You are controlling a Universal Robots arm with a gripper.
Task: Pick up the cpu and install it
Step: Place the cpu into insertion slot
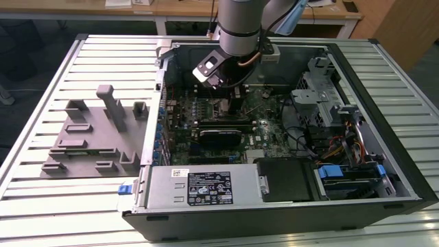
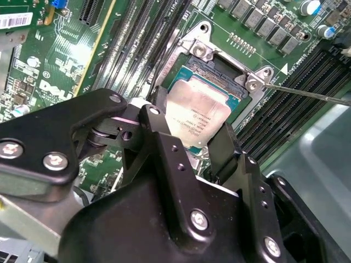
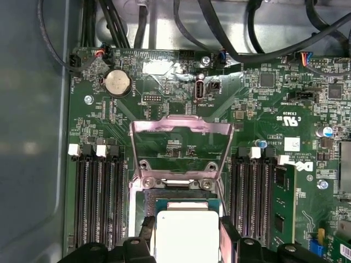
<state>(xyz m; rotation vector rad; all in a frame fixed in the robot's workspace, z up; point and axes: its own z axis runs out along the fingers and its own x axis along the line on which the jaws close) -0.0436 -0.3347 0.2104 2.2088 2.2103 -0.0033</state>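
Where the exterior view looks down into the open computer case (image 1: 274,224), the gripper (image 1: 230,98) sits low over the motherboard (image 1: 264,136). In the second wrist view, the fingers (image 2: 160,109) clamp the cpu (image 2: 198,116) by opposite edges, directly over the socket frame (image 2: 200,52). In the first wrist view, the load plate (image 3: 181,127) stands raised beside the cpu.

We see a silvery-grey tubular arm (image 1: 239,23) with a black ring at its joint, a white-and-black wrist block (image 1: 209,67) and a copper-coloured cable (image 1: 251,60) loop. Our gripper (image 2: 192,129) is matte black, with angular links studded with silver screws (image 2: 199,219).
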